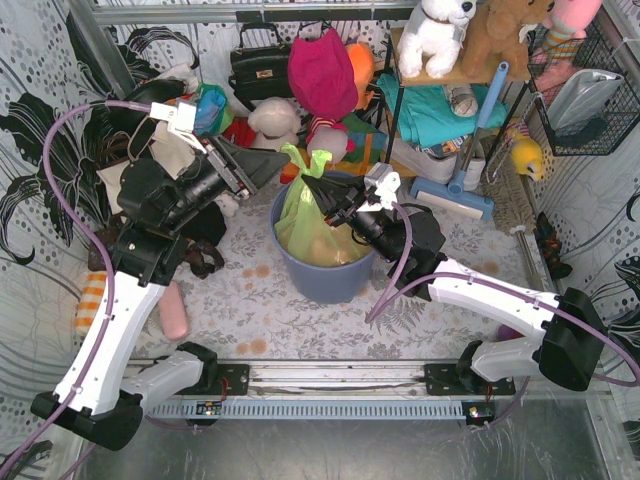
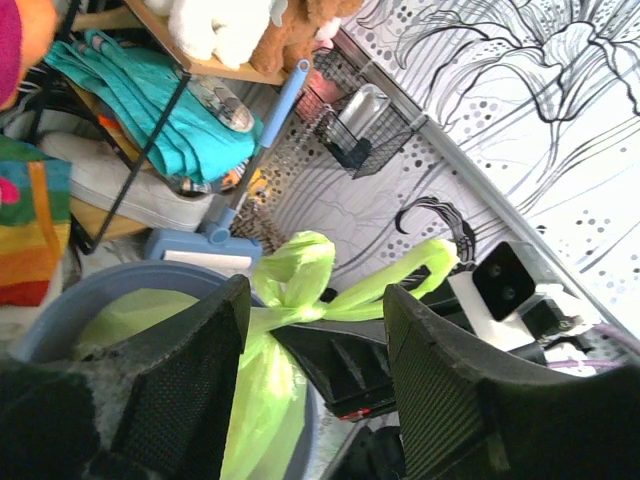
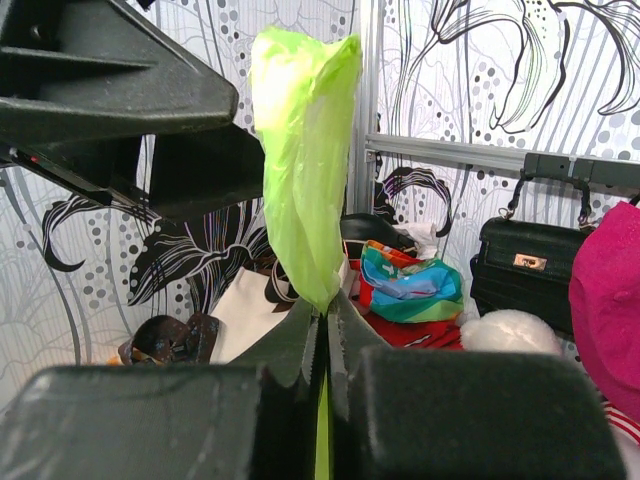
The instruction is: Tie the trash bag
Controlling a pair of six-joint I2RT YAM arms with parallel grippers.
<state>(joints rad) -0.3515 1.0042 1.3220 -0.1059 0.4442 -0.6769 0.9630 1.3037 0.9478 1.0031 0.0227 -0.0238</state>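
Note:
The light-green trash bag (image 1: 305,225) sits in the round blue-grey bin (image 1: 322,280), tan paper showing through it. Its top is gathered, with a loose ear (image 1: 297,160) sticking up. My right gripper (image 1: 315,190) is shut on the gathered neck; in the right wrist view a green strip (image 3: 303,170) rises from the closed jaws (image 3: 322,335). My left gripper (image 1: 268,166) is open just left of the bag top, holding nothing. In the left wrist view its fingers (image 2: 195,375) straddle the bag's twisted neck (image 2: 290,310) and the right gripper's black finger (image 2: 350,365).
A white tote bag (image 1: 172,152), a black handbag (image 1: 260,65) and stuffed toys (image 1: 272,120) crowd the back. A blue floor sweeper (image 1: 455,190) leans at a shelf at the back right. A pink object (image 1: 175,312) lies at the left.

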